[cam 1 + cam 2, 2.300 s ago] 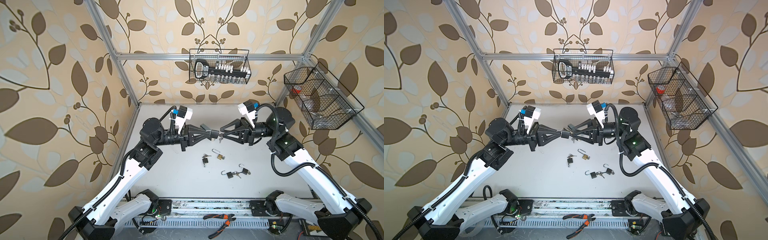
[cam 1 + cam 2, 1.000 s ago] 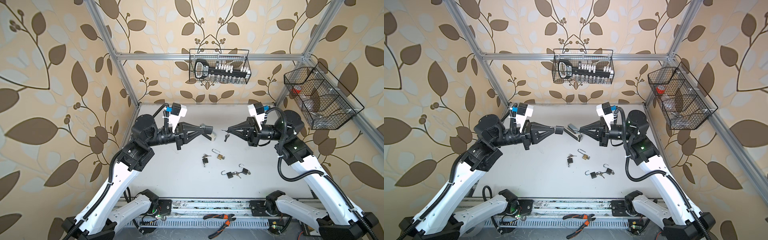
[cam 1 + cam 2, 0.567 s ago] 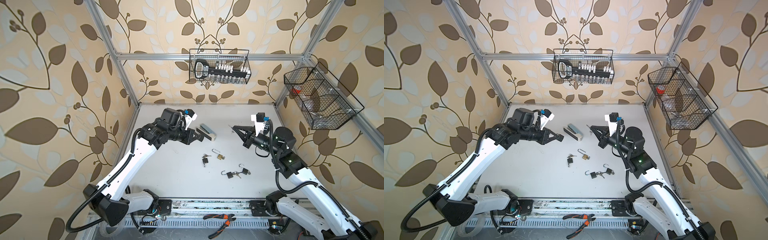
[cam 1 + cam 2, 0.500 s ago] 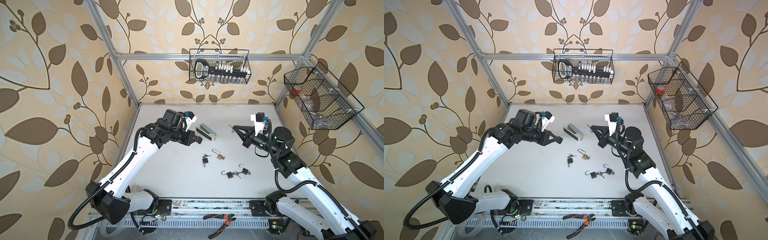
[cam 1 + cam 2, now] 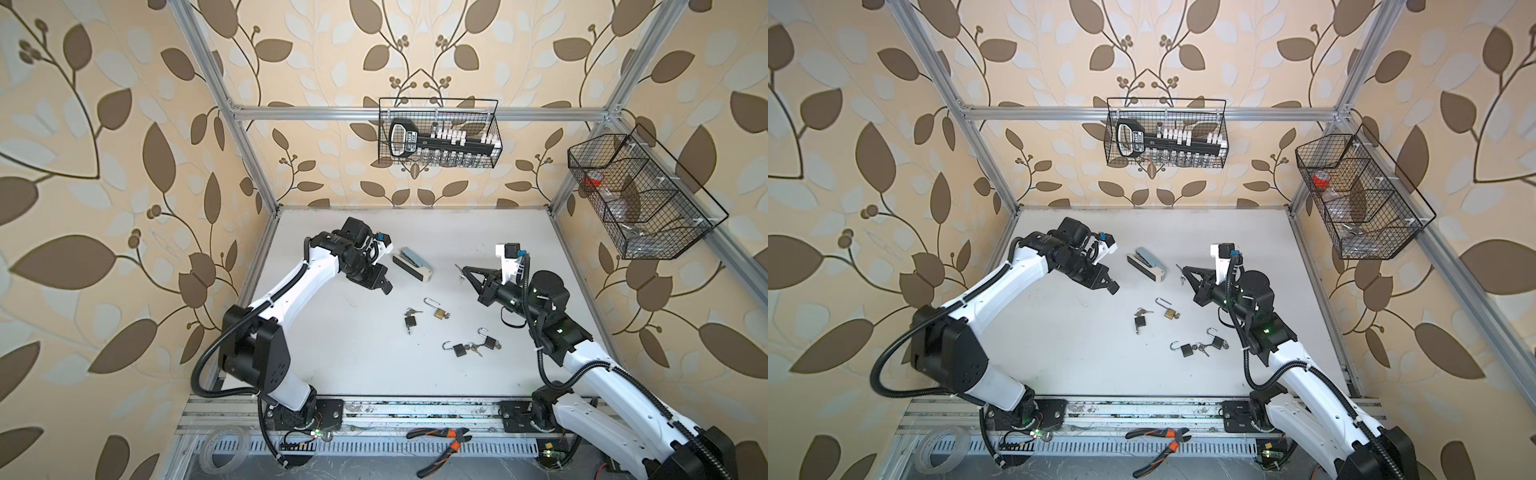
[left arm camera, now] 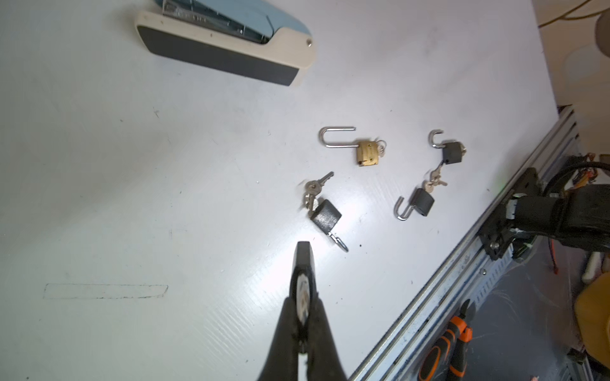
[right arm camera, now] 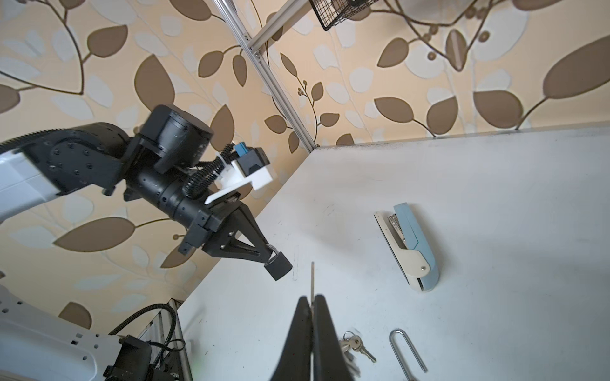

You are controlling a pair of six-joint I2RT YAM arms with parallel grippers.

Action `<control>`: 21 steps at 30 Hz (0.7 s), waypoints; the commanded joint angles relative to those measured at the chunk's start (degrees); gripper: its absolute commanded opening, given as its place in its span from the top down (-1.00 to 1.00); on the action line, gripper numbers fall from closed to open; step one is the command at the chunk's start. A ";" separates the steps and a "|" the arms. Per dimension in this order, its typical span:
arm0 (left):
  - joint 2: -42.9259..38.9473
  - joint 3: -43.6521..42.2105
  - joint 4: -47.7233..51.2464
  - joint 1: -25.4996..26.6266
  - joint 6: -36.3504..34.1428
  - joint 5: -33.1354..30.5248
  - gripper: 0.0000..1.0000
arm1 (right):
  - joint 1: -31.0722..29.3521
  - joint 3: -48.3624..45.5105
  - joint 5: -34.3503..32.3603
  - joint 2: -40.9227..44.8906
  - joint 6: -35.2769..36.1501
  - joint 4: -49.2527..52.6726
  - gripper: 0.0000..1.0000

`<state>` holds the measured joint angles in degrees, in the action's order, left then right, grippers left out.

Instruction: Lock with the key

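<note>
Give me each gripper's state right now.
Left gripper: shut on small black padlock, by its shackle.
Right gripper: shut on thin silver metal key.

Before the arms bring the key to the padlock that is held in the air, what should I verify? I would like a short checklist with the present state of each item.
1. The left gripper grips the black padlock: ok, shut on its shackle.
2. The right gripper grips the key: ok, the blade sticks out in front.
3. The key sits in the padlock: not ok, the two are clearly apart.
4. The keyhole faces the key: cannot tell.
5. The shackle is pressed home: cannot tell, the gripper hides its ends.
6. The stapler is clear of the path: cannot tell; in both top views it lies between the two grippers.
</note>
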<state>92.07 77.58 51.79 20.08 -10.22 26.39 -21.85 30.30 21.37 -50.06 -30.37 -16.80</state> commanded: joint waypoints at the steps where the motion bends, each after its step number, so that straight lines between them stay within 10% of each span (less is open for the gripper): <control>1: 1.47 2.73 2.41 -1.73 -5.50 2.16 1.00 | -0.87 -3.20 -2.14 -0.14 -4.11 -9.00 1.00; 8: 7.02 3.45 3.08 -3.01 -7.95 0.49 1.00 | 4.81 -11.84 0.46 0.46 -12.33 -20.30 1.00; 21: 19.70 10.02 6.62 -6.02 -11.22 2.67 1.00 | 5.06 -7.50 2.94 0.25 -5.59 -10.48 1.00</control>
<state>110.74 84.95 54.61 14.11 -18.48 26.81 -16.91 20.86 23.00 -49.91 -37.76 -29.06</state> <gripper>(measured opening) 0.056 0.047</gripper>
